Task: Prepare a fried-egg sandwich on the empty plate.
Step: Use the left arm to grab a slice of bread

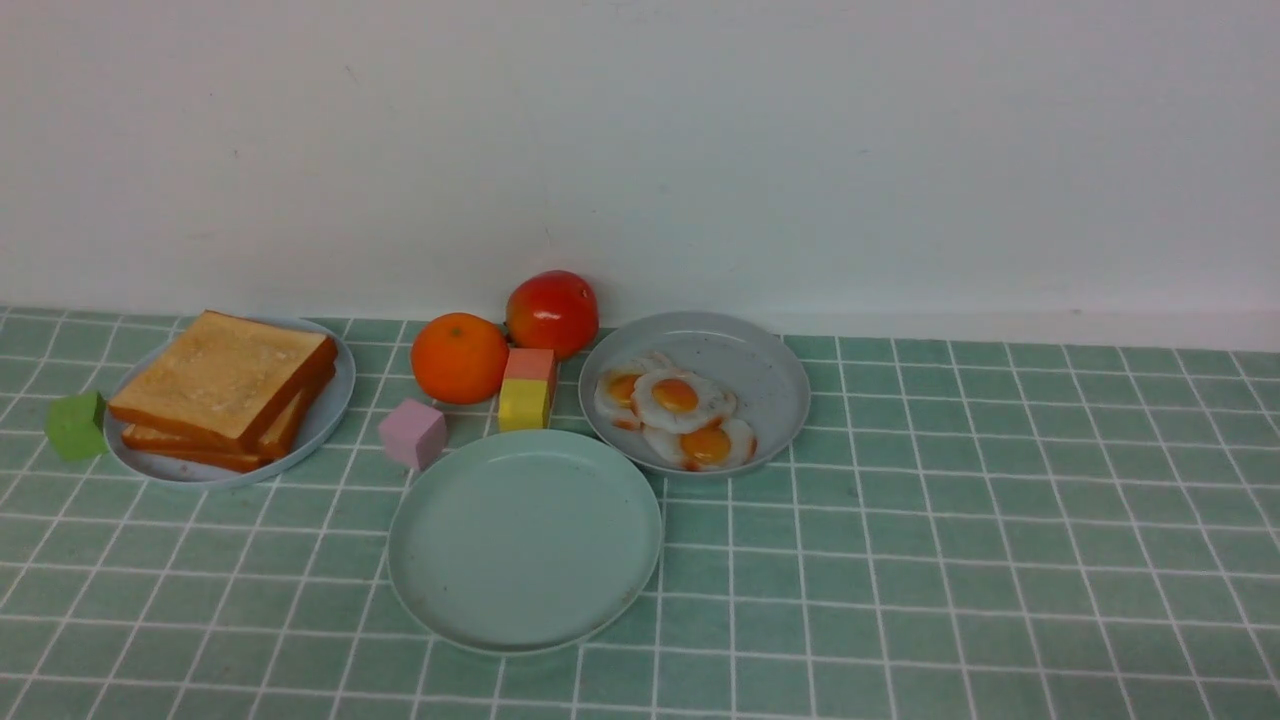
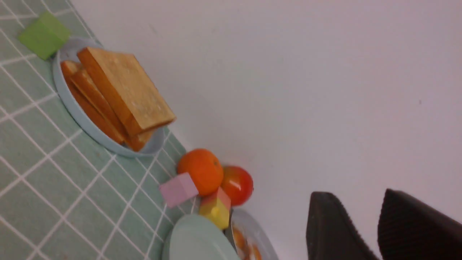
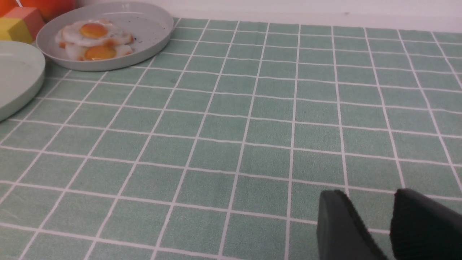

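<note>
Desk covered in a green checked cloth, seen from between my two arms. The empty plate (image 1: 525, 540), mint green with a low rim, sits in the middle of the desk, closest of the three plates to the near edge. The sandwich parts lie apart from it. A stack of toast slices (image 1: 225, 385) rests on a pale blue plate (image 1: 338, 398) toward the back left corner. Three fried eggs (image 1: 678, 398) overlap on a grey-blue plate (image 1: 775, 375) just behind the empty plate and to its right, the two rims almost touching.

Along the back edge between the two filled plates sit an orange (image 1: 459, 357) and a red fruit (image 1: 552, 312), with yellow and red blocks (image 1: 526, 388) just in front. A pink cube (image 1: 412, 432) lies near the empty plate's left rim, and a green cube (image 1: 76, 425) is beside the toast plate.

From the wrist cameras, my left gripper (image 2: 355, 202) and right gripper (image 3: 368, 202) each show dark fingers parted with nothing between them.
</note>
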{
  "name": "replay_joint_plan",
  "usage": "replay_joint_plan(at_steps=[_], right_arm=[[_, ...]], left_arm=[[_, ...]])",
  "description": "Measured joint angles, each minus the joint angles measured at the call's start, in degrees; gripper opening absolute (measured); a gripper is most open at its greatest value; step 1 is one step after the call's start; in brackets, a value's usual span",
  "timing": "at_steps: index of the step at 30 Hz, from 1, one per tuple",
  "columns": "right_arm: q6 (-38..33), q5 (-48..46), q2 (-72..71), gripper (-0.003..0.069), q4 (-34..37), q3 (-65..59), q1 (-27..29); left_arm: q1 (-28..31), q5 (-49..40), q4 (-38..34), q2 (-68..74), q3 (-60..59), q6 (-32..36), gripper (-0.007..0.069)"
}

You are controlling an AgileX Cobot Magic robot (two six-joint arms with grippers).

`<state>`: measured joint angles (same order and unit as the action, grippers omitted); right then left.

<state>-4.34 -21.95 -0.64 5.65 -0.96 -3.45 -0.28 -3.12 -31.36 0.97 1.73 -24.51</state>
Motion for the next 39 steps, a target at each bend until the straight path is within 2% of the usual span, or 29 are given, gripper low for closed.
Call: replay_joint_plan(at_steps=[1, 3, 7, 9, 11, 12, 13, 16, 20, 23, 24, 25, 26, 27, 28, 32, 36, 39], right_arm=[[0.0, 0.0, 0.0, 0.0239, 0.0, 0.0, 0.0], [0.0, 0.0, 0.0, 0.0239, 0.0, 0.0, 0.0], [0.3, 1.3, 0.0, 0.0239, 0.8, -0.1, 0.0], [2.2, 3.1, 0.0, 0.0239, 3.8, -0.4, 0.0], [6.2, 6.6, 0.0, 0.0239, 9.9, -0.5, 0.0], [6.6, 7.0, 0.0, 0.0239, 10.5, -0.5, 0.0], [9.5, 10.3, 0.0, 0.0239, 15.2, -0.5, 0.0], [12.9, 15.4, 0.0, 0.0239, 22.4, -0.5, 0.0], [13.3, 18.2, 0.0, 0.0239, 26.0, -0.4, 0.0], [13.1, 7.7, 0.8, 0.0232, 26.3, 5.8, -0.8], [13.0, 6.9, 1.3, 0.023, 26.2, 6.4, -1.0], [11.8, -1.8, 4.4, 0.0206, 24.7, 13.1, -1.7], [11.8, -1.8, 4.9, 0.0202, 24.7, 13.1, -1.8], [9.5, -11.1, 9.7, 0.0166, 22.4, 20.5, -2.3], [7.7, -16.2, 13.1, 0.014, 20.8, 24.7, -2.3], [0.1, -31.1, 26.7, 0.0046, 16.5, 38.5, -2.3], [-7.6, -36.7, 35.7, 0.0004, 15.5, 47.6, -2.3], [-9.5, -37.1, 39.1, 0.0002, 16.8, 50.1, -2.3]], left_arm=[[0.0, 0.0, 0.1, 0.3, 0.4, 0.0, 0.0195], [0.1, -6.4, 1.6, 5.0, 5.9, 4.1, 0.0135], [-0.5, -20.8, 4.7, 17.7, 18.9, 16.3, 0.0026], [-1.6, -26.3, 5.5, 23.3, 24.6, 20.6, -0.0004], [-2.6, -32.5, 5.8, 29.4, 30.2, 24.5, -0.0013], [-2.7, -33.0, 5.9, 30.6, 31.1, 24.5, -0.0013], [-2.7, -35.6, 6.1, 35.3, 34.4, 26.0, -0.0013], [-2.7, -35.7, 6.3, 43.1, 38.1, 26.8, -0.0013], [-2.7, -31.7, 6.0, 49.5, 39.0, 27.0, -0.0013], [-2.7, -27.3, 5.8, 55.8, 39.7, 28.7, -0.0013], [-2.7, -27.2, 5.8, 55.8, 39.7, 28.9, -0.0013], [-2.7, -26.7, 5.8, 59.2, 40.9, 30.7, -0.0013], [-2.7, -26.7, 5.8, 59.5, 41.1, 30.9, -0.0013], [-2.7, -27.4, 5.8, 62.9, 43.1, 32.0, -0.0013], [-2.7, -28.3, 5.8, 64.8, 44.5, 32.4, -0.0013], [-2.7, -32.7, 8.2, 70.9, 49.4, 33.6, -0.0013], [-2.7, -32.0, 12.1, 77.9, 54.1, 34.3, -0.0013], [-2.7, -30.5, 14.4, 82.0, 57.5, 34.5, -0.0013]])
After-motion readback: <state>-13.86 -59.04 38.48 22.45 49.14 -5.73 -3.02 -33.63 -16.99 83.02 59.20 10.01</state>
